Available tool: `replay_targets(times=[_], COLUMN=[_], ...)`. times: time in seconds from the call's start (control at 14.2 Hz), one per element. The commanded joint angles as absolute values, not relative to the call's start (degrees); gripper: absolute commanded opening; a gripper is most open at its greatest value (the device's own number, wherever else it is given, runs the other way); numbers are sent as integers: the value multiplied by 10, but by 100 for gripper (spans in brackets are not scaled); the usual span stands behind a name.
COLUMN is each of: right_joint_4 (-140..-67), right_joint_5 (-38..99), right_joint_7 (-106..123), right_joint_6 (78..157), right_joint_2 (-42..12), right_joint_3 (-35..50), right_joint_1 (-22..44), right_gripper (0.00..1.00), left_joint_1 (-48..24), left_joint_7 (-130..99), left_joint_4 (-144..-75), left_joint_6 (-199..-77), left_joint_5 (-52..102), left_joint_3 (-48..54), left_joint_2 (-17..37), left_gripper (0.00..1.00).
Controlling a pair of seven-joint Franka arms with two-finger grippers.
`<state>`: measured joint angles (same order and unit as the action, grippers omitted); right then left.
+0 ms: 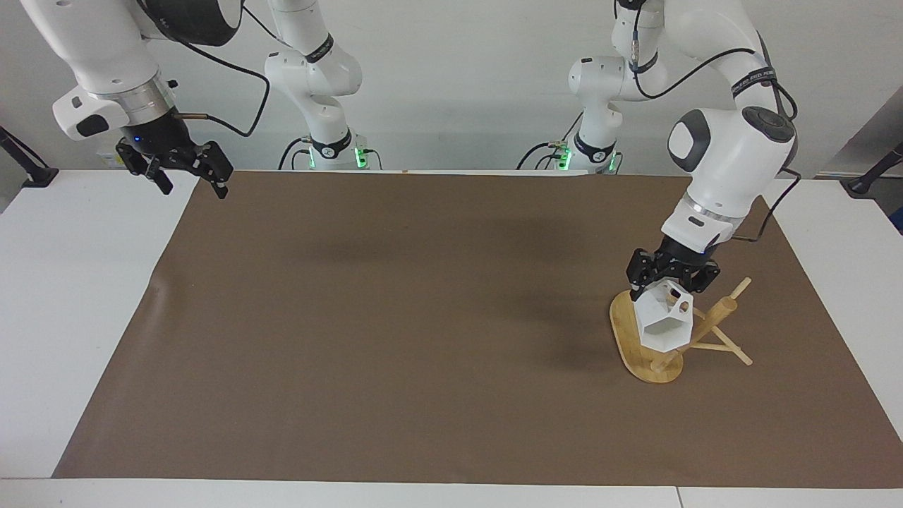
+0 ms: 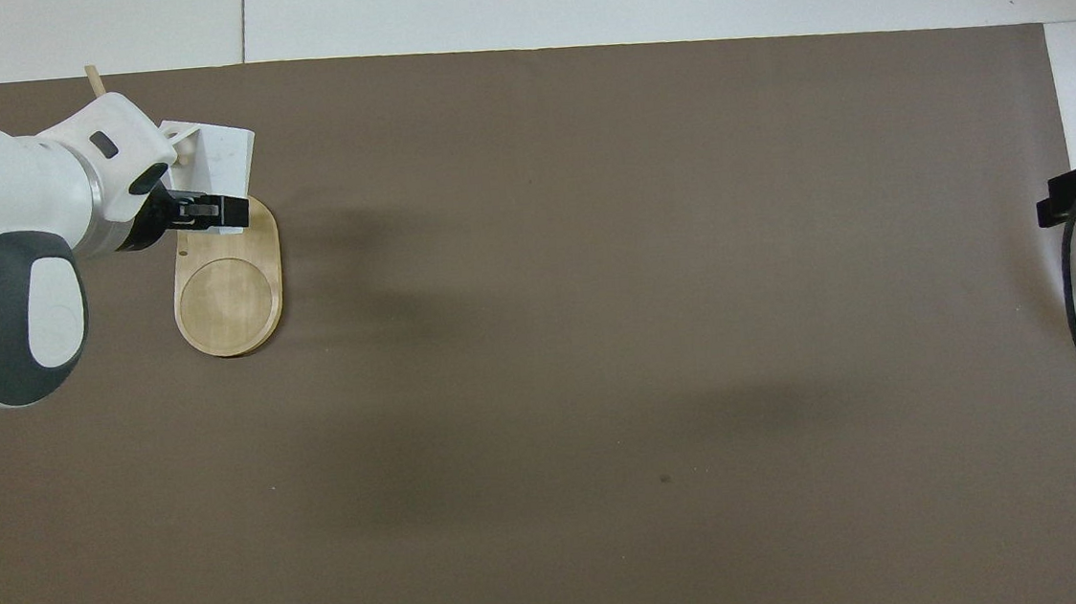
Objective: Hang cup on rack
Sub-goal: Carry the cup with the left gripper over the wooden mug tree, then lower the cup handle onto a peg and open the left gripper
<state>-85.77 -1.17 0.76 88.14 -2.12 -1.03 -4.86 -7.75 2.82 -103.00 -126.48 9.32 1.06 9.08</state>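
Here the left gripper (image 1: 671, 276) is clamped on the upper edge of the white faceted cup (image 1: 664, 324), holding it tilted in the air over the bamboo mug rack (image 1: 645, 353). The cup's blocky handle, with its round hole, points toward the rack's central post (image 1: 695, 333), just beside it, and a peg's tip pokes through the hole. In the overhead view the left gripper (image 2: 205, 213) hangs over the end of the oval base (image 2: 228, 297) that lies farther from the robots, with the cup (image 2: 224, 154) partly hidden under the wrist. The rack stands on the brown mat (image 1: 423, 317) toward the left arm's end of the table. The right gripper (image 1: 185, 168) waits with fingers spread, raised over the mat's edge at the right arm's end.
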Motion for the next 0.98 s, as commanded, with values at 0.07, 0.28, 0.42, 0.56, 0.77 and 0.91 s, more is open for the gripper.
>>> replay_targets(times=[0.07, 0.28, 0.42, 0.56, 0.77, 0.91], right_joint_4=[-860, -860, -860, -861, -865, -867], right_joint_5=[0, 0, -1, 0, -1, -1], right_joint_7=[7, 6, 7, 9, 9, 9], right_joint_6=[880, 881, 880, 875, 872, 873], right_joint_2=[-15, -15, -12, -12, -9, -8], right_joint_3=[-11, -11, -12, -11, -9, -10], right_joint_1=[-50, -51, -52, -51, -51, -52], right_gripper=[100, 100, 100, 100, 100, 100], left_joint_1=[-55, -52, -51, -53, -53, -53], left_joint_7=[25, 24, 12, -22, -25, -26], left_joint_4=[-1028, -1028, -1030, -1041, -1041, -1045], left_joint_6=[-1275, -1274, -1270, -1274, -1274, -1276], left_joint_5=[134, 152, 178, 191, 191, 192], left_joint_3=[15, 15, 15, 15, 16, 15], left_joint_2=[97, 100, 99, 98, 98, 96], left_gripper=[0, 0, 0, 0, 0, 99])
